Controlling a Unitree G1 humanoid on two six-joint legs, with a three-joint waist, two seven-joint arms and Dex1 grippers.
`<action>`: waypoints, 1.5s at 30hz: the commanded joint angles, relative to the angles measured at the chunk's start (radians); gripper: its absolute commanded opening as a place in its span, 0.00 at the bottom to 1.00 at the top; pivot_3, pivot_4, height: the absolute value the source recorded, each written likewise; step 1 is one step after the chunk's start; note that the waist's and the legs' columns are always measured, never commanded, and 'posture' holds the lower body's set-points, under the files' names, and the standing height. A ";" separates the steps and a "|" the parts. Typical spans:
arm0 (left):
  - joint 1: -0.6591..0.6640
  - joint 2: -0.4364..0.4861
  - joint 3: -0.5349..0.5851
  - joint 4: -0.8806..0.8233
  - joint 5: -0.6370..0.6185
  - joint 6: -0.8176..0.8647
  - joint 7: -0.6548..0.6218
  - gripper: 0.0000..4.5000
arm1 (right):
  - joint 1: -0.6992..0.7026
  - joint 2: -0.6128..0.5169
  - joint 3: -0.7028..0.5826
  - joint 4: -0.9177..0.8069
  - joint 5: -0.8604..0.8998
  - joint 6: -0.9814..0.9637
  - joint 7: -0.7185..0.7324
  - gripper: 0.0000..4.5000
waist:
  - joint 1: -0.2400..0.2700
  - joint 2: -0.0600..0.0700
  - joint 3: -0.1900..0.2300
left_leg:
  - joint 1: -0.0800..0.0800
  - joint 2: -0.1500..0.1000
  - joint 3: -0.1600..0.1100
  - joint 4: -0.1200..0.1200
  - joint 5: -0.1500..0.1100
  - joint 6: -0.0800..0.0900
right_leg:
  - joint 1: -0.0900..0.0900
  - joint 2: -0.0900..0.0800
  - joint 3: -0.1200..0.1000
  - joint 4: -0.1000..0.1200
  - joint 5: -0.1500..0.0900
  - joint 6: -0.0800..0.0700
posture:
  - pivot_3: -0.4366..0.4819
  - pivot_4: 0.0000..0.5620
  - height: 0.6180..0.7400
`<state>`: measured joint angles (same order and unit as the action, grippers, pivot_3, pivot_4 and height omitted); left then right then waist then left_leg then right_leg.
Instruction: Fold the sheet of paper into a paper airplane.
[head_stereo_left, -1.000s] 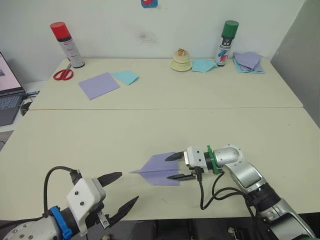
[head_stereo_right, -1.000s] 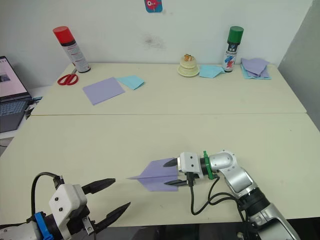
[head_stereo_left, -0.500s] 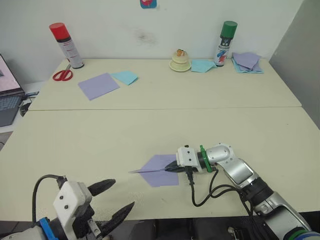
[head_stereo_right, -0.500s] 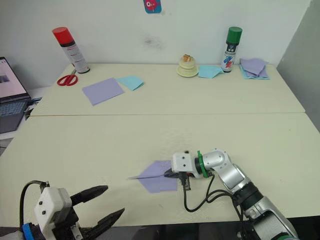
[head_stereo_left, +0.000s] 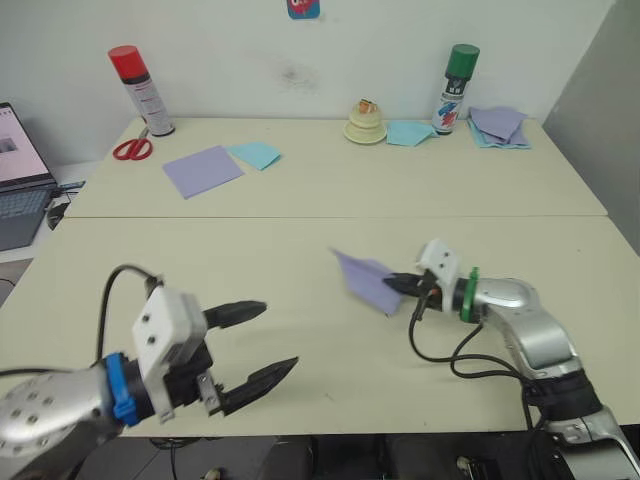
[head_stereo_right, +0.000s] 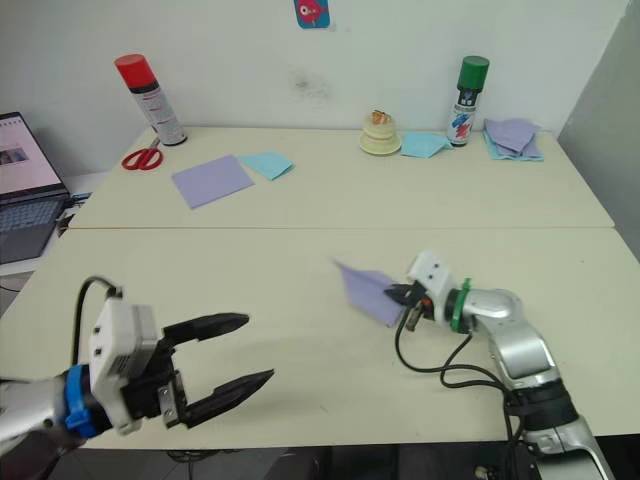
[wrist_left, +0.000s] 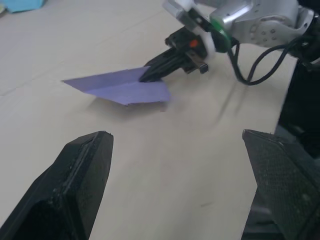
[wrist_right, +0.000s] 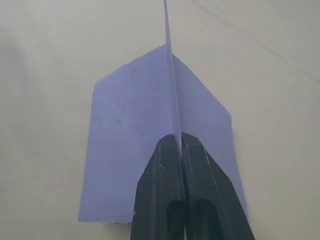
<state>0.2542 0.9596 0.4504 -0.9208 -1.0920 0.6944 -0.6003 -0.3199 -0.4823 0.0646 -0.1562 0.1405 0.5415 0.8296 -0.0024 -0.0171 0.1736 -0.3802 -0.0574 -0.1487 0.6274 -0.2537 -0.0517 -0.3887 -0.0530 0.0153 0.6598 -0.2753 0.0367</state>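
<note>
The right pincer (head_stereo_left: 398, 286) is clamped on the raised centre ridge at the tail of the paper airplane (head_stereo_left: 366, 281), its 2 black fingers (wrist_right: 172, 187) pressed together with the fold between them. The lavender dart is held up off the cream counter (head_stereo_left: 300, 250), right of the middle on the near half, with its nose pointing away from the pincer toward the left and slightly far. The left pincer (head_stereo_left: 248, 345) hovers over the near left part of the counter with its 2 fingers (wrist_left: 75, 175) spread wide apart, holding nothing, well apart from the dart. On the far half of the counter, at the left, lie a smooth lavender sheet (head_stereo_left: 203, 170) and, just beside it, a smaller light blue sheet (head_stereo_left: 254, 154); farther left are red-handled scissors (head_stereo_left: 131, 148) and a spray can with a red cap (head_stereo_left: 141, 89). At the far right stand a spray can with a green cap (head_stereo_left: 451, 88), a small cream stacked object (head_stereo_left: 364, 122), another light blue paper (head_stereo_left: 407, 132) and a pile of purple and blue papers (head_stereo_left: 498, 125). An open laptop (head_stereo_left: 18, 175) sits off the left edge.
</note>
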 joint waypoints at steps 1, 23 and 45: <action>-0.240 -0.010 -0.242 0.107 0.079 0.028 -0.012 1.00 | 0.066 0.024 -0.141 -0.133 -0.008 0.174 -0.204 0.01 | 0.000 0.001 0.000 | 0.000 0.000 0.001 0.000 0.000 0.000 | 0.000 0.000 0.000 0.001 0.000 0.000 | 0.48 0.27 1.00; -0.572 -0.049 -0.386 0.328 0.218 0.030 -0.234 1.00 | 0.107 0.262 -0.260 -0.294 0.021 0.491 -0.616 0.01 | -0.029 0.001 0.001 | 0.001 0.000 0.004 0.001 0.000 0.000 | -0.002 0.004 0.003 0.003 0.000 0.001 | 0.48 0.27 1.00; -0.140 0.040 0.161 0.685 0.604 -0.217 -0.198 1.00 | -0.149 -0.537 -0.260 0.519 0.138 -0.342 0.429 0.78 | -0.029 0.003 0.009 | 0.002 0.001 0.008 0.001 0.000 0.002 | -0.001 0.000 0.003 0.002 -0.001 0.001 | 0.48 0.27 1.00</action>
<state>0.1330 0.9876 0.5680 -0.2393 -0.5032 0.5033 -0.8100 -0.4465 -1.0099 -0.1752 0.3377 0.2664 0.2256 1.2408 -0.0315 -0.0140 0.1825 -0.3783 -0.0555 -0.1390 0.6280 -0.2538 -0.0499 -0.3891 -0.0538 0.0184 0.6615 -0.2761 0.0378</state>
